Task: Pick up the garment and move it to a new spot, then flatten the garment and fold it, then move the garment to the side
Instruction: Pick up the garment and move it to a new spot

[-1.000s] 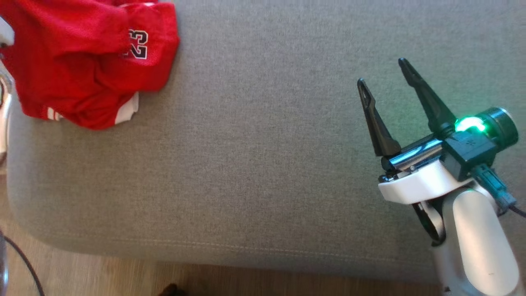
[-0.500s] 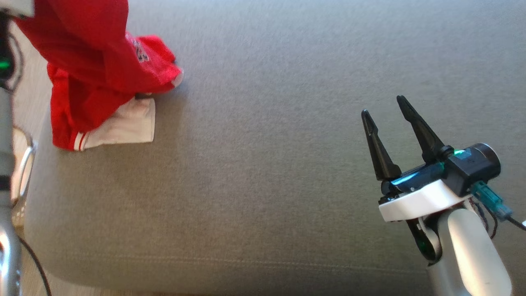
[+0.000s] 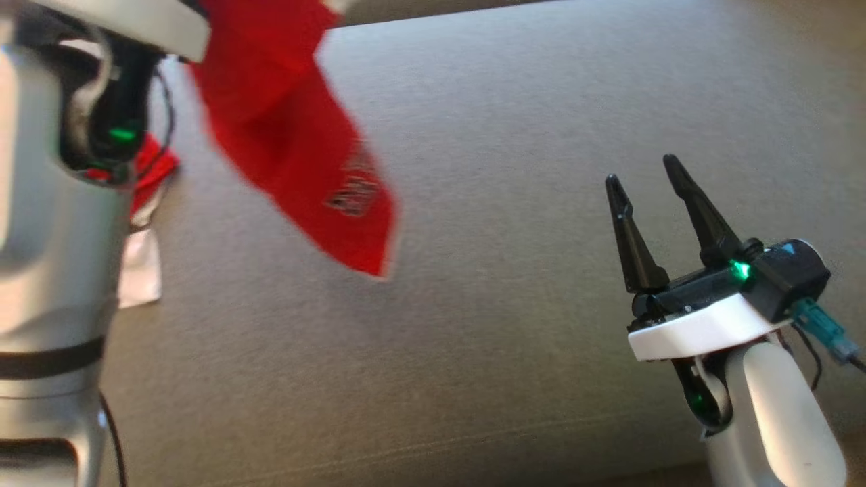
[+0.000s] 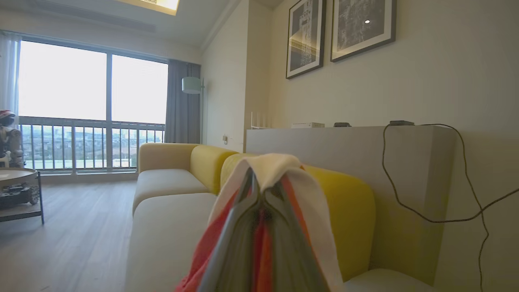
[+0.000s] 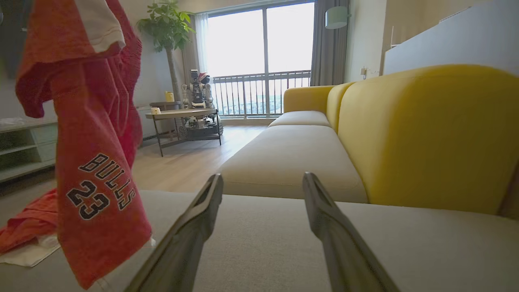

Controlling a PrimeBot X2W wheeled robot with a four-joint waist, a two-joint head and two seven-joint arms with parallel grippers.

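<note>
Red cloth hangs in the air: the garment (image 3: 291, 135) dangles over the left part of the grey sofa seat (image 3: 541, 122). Its top runs off the upper edge of the head view, so the spot where it is held is cut off there. It is blurry in that view, and the print on it cannot be read. In the right wrist view the garment (image 5: 97, 170) is sharp, and black letters say BULLS 23. A white band shows near its top. Its low end hangs free, and another cloth lies on the seat in a red and white heap. In the head view that heap is partly hidden behind the left arm (image 3: 54, 237).

The left gripper (image 4: 257, 190) is clamped on the garment. In the left wrist view its two fingers are pressed together. Red and white cloth is folded over the tips, so the tips are hidden. The fingers look fuzzy because they are so close.

The right gripper (image 3: 641, 169) is spread wide and holds nothing. It hovers over the right part of the seat, well apart from the garment.

Behind the seat stands a yellow backrest (image 5: 425, 134). Farther off are a big window (image 5: 259, 56), a low table (image 5: 182, 115) and a plant (image 5: 166, 24). Two pictures (image 4: 336, 32) hang on the wall, cut off at the top. A thin cable (image 4: 405, 194) trails down below them.
</note>
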